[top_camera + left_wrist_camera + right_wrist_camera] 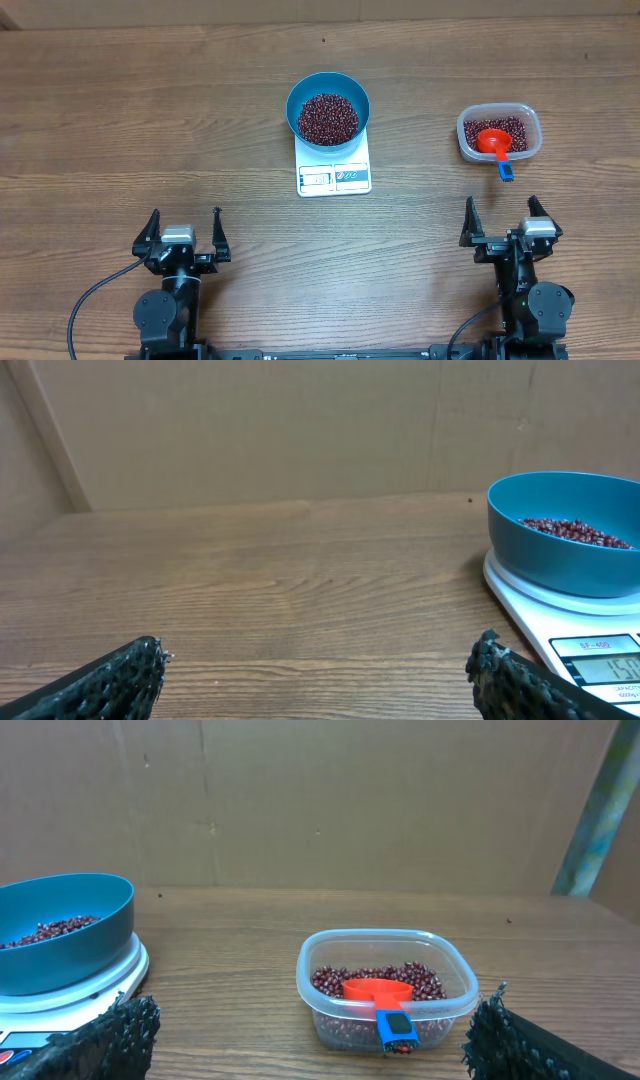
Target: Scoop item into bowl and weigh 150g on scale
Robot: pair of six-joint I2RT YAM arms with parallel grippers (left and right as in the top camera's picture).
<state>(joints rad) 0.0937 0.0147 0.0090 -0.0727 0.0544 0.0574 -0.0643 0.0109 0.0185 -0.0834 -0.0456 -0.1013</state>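
Observation:
A bright blue bowl (328, 107) stands on the white scale (334, 176) at the table's middle, with dark red-brown beans (328, 118) heaped in it. The bowl (566, 531) and scale (590, 645) show at the right of the left wrist view, and the bowl (62, 929) at the left of the right wrist view. More beans (380, 982) lie in a clear tub (498, 133) at the right, under an orange scoop (494, 142) with a blue handle end. My left gripper (185, 233) and right gripper (506, 222) stand open and empty near the front edge.
A brown cardboard wall (300, 430) closes off the back of the table. The scoop's blue handle (397, 1029) hangs over the tub's near rim (385, 1008). Bare wood lies between the grippers and the scale.

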